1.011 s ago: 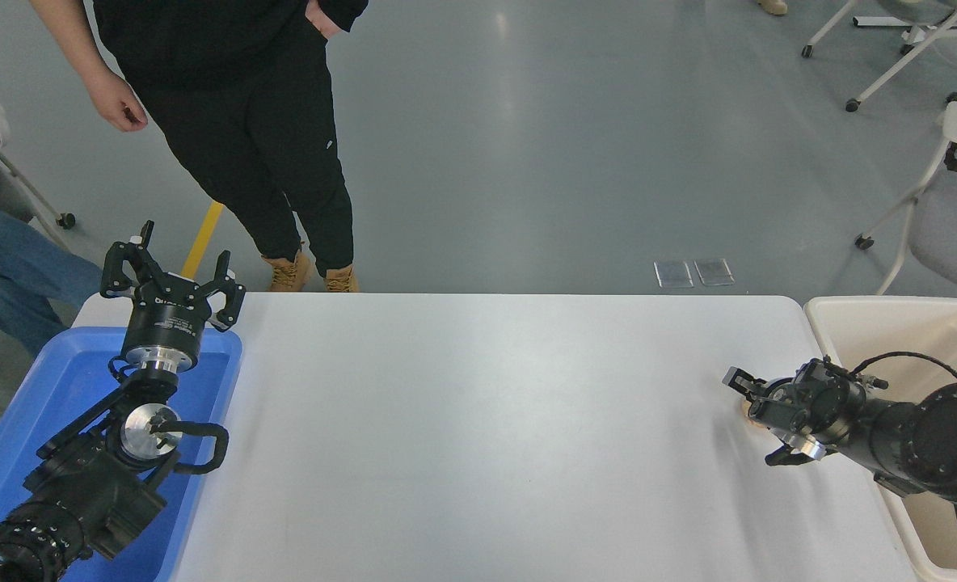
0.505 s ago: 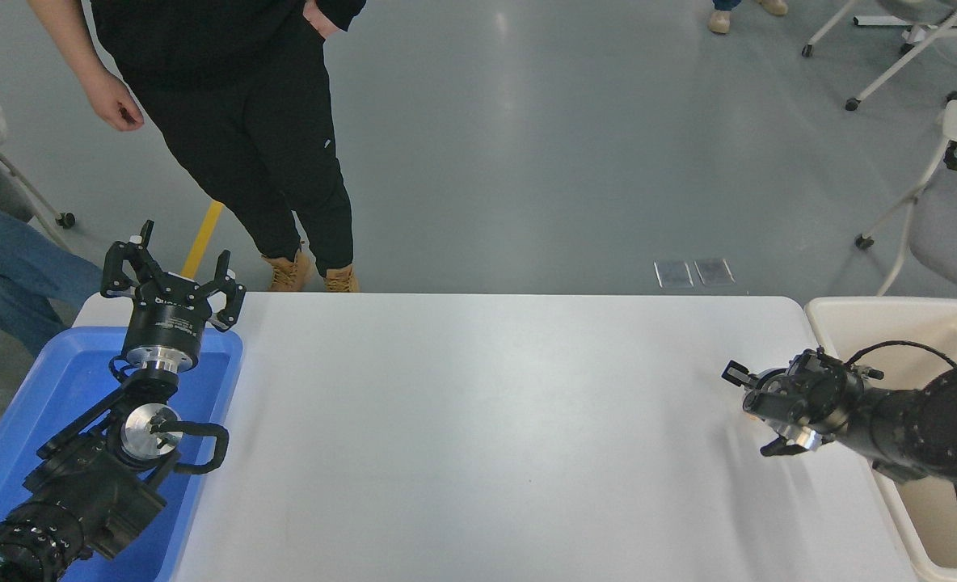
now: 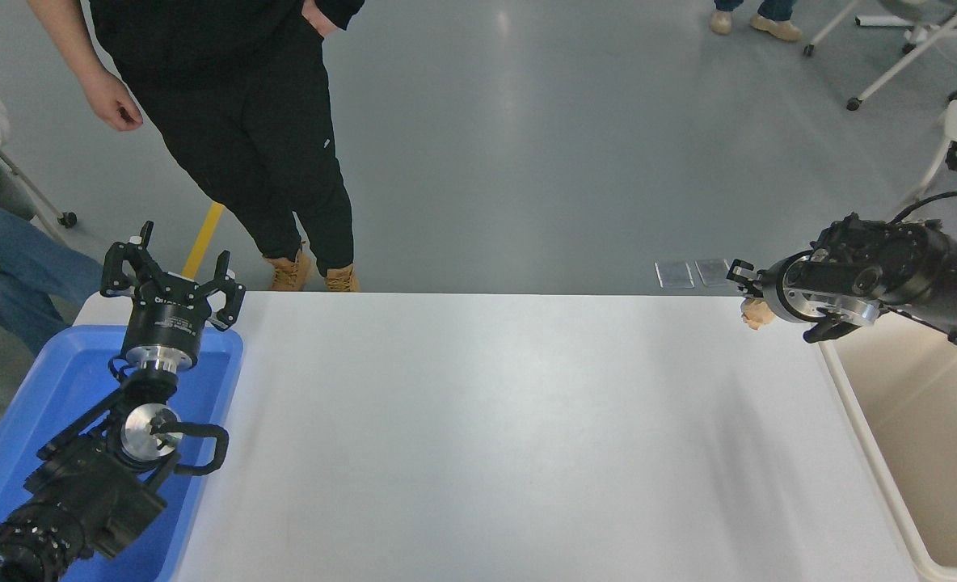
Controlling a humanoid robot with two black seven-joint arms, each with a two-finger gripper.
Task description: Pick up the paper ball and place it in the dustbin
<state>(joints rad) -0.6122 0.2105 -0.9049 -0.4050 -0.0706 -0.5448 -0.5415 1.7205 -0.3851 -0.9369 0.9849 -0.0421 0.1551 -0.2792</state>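
My right gripper is raised high above the table's far right corner and is shut on the paper ball, a small light-brown wad that peeks out at the gripper's left side. The gripper body hides most of the ball. The dustbin, beige with a thick white rim, stands off the table's right edge, below and to the right of the gripper. My left gripper is open and parked at the lower left above a blue tray.
The blue tray sits at the table's left end under my left arm. A person in black stands at the far left side, and another sits at the left edge. Wheeled chairs stand at the far right.
My right gripper has risen from just above the table surface and moved away toward the far right corner, carrying the paper ball with it. The left arm has not moved.
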